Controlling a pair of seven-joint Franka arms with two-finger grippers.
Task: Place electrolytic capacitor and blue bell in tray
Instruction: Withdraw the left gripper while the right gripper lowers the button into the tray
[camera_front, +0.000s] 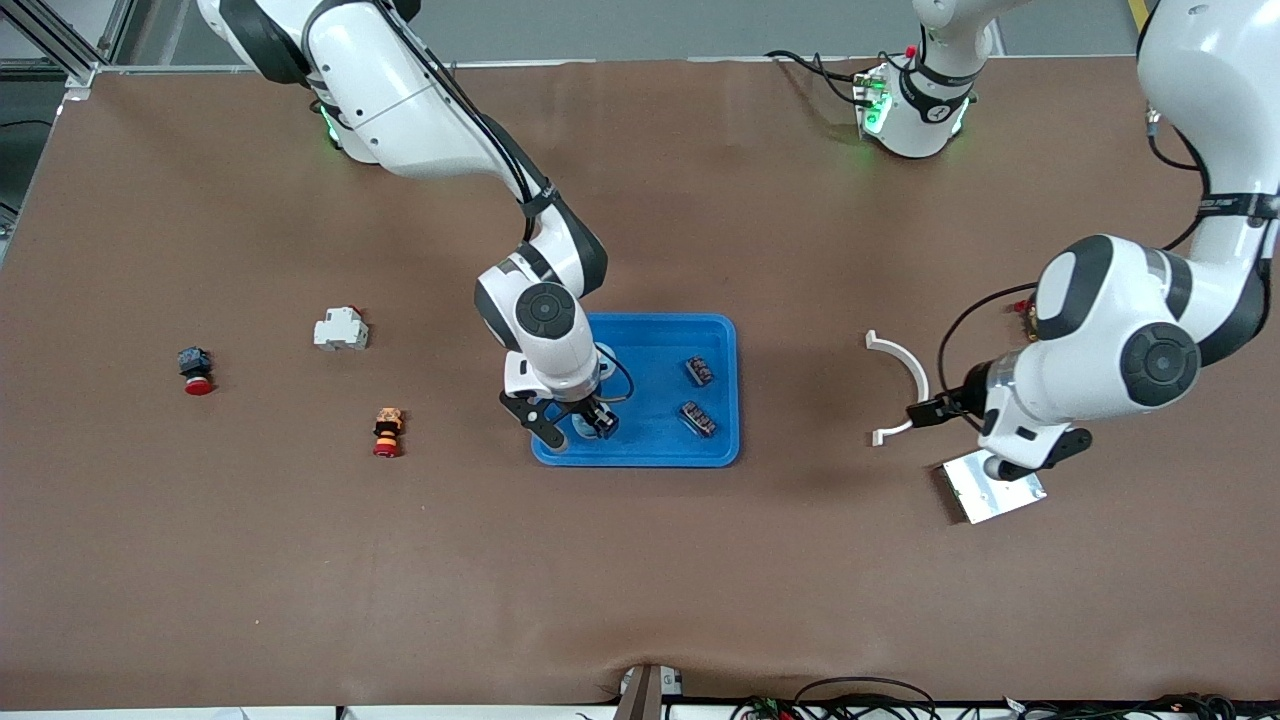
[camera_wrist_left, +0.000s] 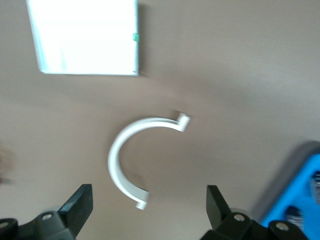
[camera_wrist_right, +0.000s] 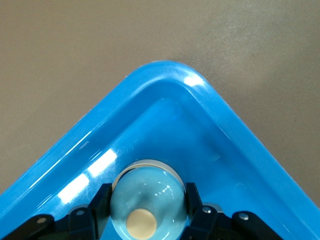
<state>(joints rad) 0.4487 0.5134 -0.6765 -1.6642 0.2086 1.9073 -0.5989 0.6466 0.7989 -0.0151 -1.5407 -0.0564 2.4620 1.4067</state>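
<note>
The bright-blue tray (camera_front: 660, 321) lies mid-table. My right gripper (camera_front: 580, 425) is down in the tray's corner nearest the front camera, toward the right arm's end. It is shut on the blue bell (camera_wrist_right: 147, 195), a pale-blue dome with a tan button, and its fingers (camera_wrist_right: 100, 200) press both sides. The tray's rounded corner (camera_wrist_right: 165, 70) shows just past the bell. Two small dark striped parts (camera_front: 699, 371) (camera_front: 698, 419), apparently capacitors, lie in the tray toward the left arm's end. My left gripper (camera_front: 993, 432) hangs open and empty above the bare table.
A white curved clip (camera_front: 900, 385) lies under the left gripper and shows in the left wrist view (camera_wrist_left: 132, 160). A flat silver plate (camera_front: 985, 495) (camera_wrist_left: 85, 37) lies beside it, nearer the front camera. A white breaker (camera_front: 341, 329), a red-capped button (camera_front: 196, 371) and an orange-red button (camera_front: 387, 432) lie toward the right arm's end.
</note>
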